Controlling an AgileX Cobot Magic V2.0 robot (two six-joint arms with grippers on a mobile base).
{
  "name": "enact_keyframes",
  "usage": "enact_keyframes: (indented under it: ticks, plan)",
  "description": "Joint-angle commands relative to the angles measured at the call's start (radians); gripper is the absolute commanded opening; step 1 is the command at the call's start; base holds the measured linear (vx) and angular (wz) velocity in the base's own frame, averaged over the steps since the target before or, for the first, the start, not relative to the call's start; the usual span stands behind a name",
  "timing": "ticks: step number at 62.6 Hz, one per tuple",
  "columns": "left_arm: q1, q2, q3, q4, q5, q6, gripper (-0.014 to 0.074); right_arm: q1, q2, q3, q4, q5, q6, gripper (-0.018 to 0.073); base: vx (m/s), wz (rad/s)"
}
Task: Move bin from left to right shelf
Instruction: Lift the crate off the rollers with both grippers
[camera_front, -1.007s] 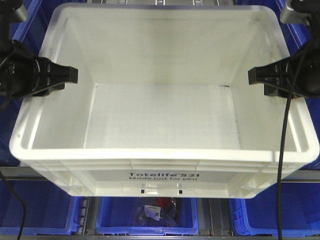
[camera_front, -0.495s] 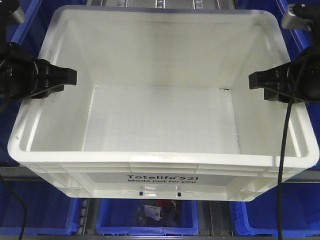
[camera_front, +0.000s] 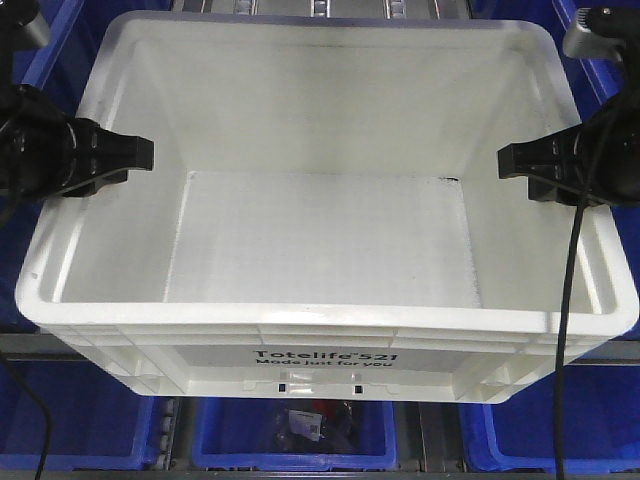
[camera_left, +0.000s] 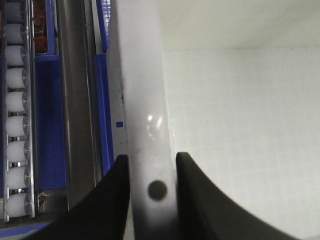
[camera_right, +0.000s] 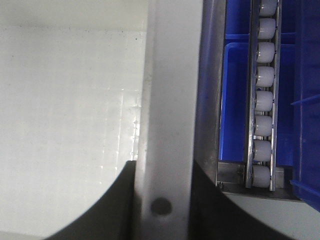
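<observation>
Seemingly clamping bin (camera_front: 320, 240): cropped left claw (camera_left: 151, 162), right claw (camera_right: 161, 167).

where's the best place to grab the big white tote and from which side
Take the white tote by the rims of its left and right walls, from above, one gripper per side. Each wall is thin and upright, so fingers can straddle it, as the left gripper and right gripper do here.

One high front view, two close wrist views.
Front camera looks steeply down into the bin (camera_front: 320, 240); wrist cameras sit tight over its left rim (camera_left: 142, 100) and right rim (camera_right: 170, 75), both also seen from front.
</observation>
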Motion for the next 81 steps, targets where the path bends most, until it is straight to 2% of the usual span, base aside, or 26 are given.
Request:
enact_keyframes:
  ticks: [1,81]
  plan:
    - [0.0,-0.047,-0.035,0.039,-0.105,0.04,-0.0007,-0.011,-0.036,-0.036,-0.091,-0.09,-0.011,-0.0005,0.0,0.0]
    - [0.0,-0.047,-0.035,0.039,-0.105,0.04,-0.0007,-0.011,-0.036,-0.036,-0.091,-0.09,-0.011,-0.0005,-0.02,-0.02]
